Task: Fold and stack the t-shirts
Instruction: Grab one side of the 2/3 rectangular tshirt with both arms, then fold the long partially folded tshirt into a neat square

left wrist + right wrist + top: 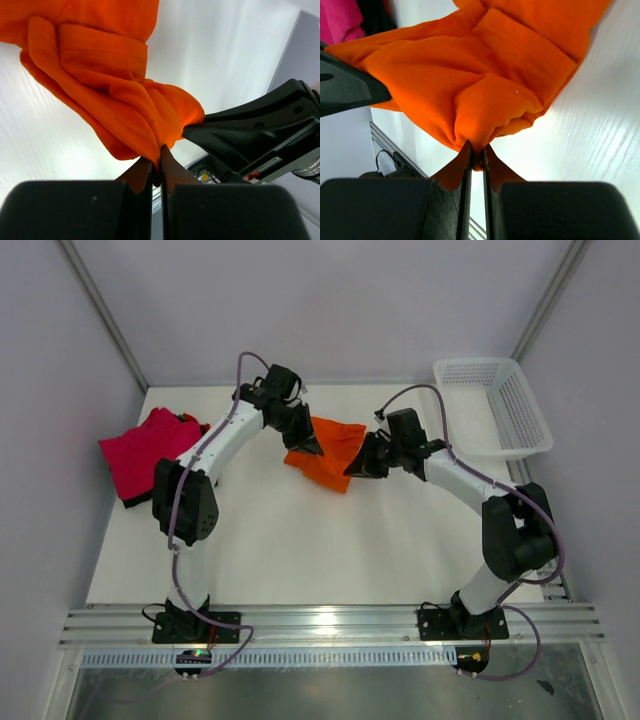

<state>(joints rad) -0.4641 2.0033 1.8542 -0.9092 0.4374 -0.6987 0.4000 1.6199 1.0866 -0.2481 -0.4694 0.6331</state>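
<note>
Both arms hold the orange shirt over the middle of the table, toward the back, and the step looks like carrying one edge across for a fold. To do it well, the two grips should travel in step at one height, drawn apart enough that the edge between them runs taut. The cloth is bunched now and would otherwise land in a lump. The arms are close together, so any spreading must go outward, away from each other. Letting go is best left until the carried edge lies flat on the layer below, lined up with it. The left gripper has its fingers closed on a thin pinch of orange cloth, and the right gripper is likewise clamped on a gathered fold of it. The shirt is bright orange, soft and matte, doubled into a thick band with a flat hem-like panel across it. It sags in rounded creases from both pinches, and its far part appears to rest on the table. The pink shirt lies folded on the stack at the left edge, well apart.
</note>
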